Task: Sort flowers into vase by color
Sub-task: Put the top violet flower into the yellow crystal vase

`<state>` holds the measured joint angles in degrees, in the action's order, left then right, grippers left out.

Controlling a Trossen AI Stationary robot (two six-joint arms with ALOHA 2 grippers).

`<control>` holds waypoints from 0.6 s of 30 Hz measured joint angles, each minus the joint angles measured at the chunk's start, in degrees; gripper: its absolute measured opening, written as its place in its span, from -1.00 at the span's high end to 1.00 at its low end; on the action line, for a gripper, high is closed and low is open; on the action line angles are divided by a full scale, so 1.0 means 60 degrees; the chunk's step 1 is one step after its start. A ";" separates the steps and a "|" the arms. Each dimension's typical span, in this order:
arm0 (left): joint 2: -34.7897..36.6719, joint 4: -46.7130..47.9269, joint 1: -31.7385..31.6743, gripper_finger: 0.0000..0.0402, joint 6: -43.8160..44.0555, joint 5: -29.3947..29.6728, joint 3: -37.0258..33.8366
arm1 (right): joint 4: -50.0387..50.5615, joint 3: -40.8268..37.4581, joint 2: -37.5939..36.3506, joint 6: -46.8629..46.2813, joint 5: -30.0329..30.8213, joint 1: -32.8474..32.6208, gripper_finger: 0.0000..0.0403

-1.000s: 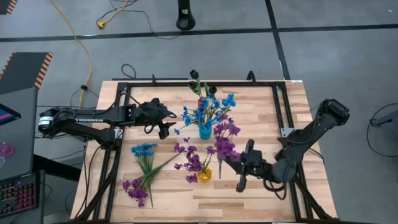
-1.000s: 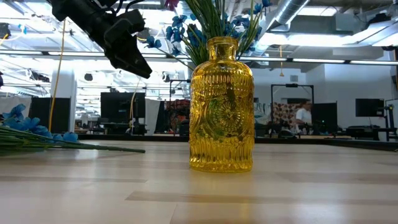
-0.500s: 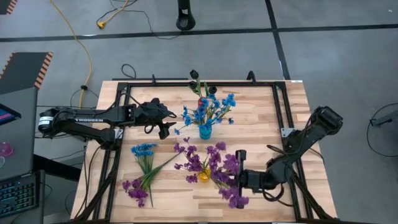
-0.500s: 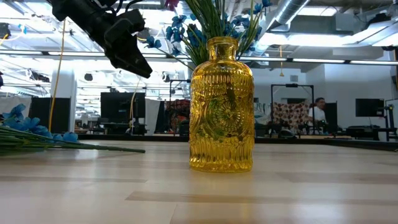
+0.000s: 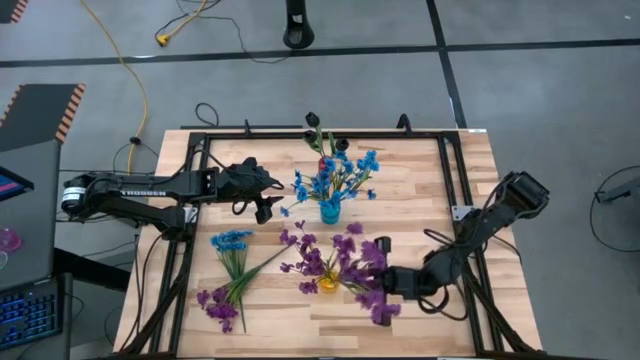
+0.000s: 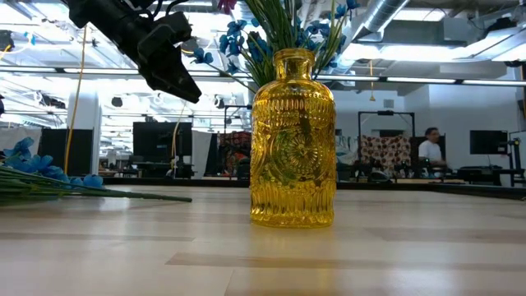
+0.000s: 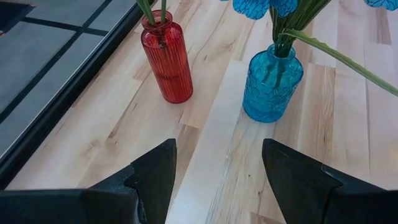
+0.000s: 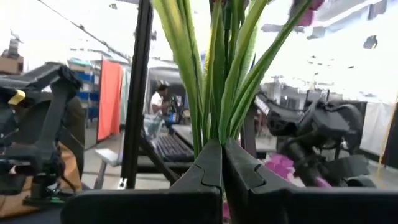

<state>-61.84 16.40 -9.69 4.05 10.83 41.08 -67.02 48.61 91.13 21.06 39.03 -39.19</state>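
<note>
My right gripper [image 5: 386,279] is shut on a purple flower sprig [image 5: 378,309], just right of the yellow vase [image 5: 328,284], which holds purple flowers [image 5: 308,262]. The yellow vase [image 6: 292,140] stands in the middle of the low view. A blue vase [image 5: 329,211] with blue flowers [image 5: 335,172] stands in the table's middle, and a red vase [image 7: 168,59] with dark buds [image 5: 313,120] stands beyond it. Blue flowers [image 5: 232,243] and purple flowers [image 5: 219,306] lie loose on the table at the near left. My left gripper [image 5: 268,200] hovers open, left of the blue vase [image 7: 271,84]. My right gripper pinches the sprig's bunched green stems [image 8: 214,127] between its two fingers. It comes from the table's right, about level and tipped a little upward. The stems run on past the fingertips [image 8: 208,155], and purple blooms [image 5: 366,258] spread around the gripper beside the yellow vase.
A black metal frame [image 5: 200,140] runs along the table's left, far and right edges. Bare wood lies along the near edge right of the yellow vase [image 5: 430,330]. People and desks show in the room beyond the table.
My right gripper has gone toward the table's near edge, rolling and tipping upward. It has stayed shut on the purple sprig. The sprig's blooms have swung from the far side of the gripper to beside the yellow vase and toward the near edge.
</note>
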 joint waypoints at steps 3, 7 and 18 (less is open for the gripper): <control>0.0000 -0.0004 0.0000 -0.13 0.0002 0.0002 0.0000 | -0.0971 -0.0490 -0.0004 0.0420 -0.0119 0.0061 0.87; 0.0000 -0.0007 0.0000 -0.13 0.0004 0.0003 0.0000 | -0.1636 -0.1055 -0.0011 0.0449 -0.0394 0.0116 0.87; 0.0000 -0.0160 0.0001 -0.13 0.0022 0.0000 0.0000 | -0.2224 -0.1888 -0.0011 -0.0366 -0.1240 0.0753 0.87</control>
<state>-61.84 15.44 -9.69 4.19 10.83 41.08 -80.36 37.28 91.07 18.87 31.59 -34.67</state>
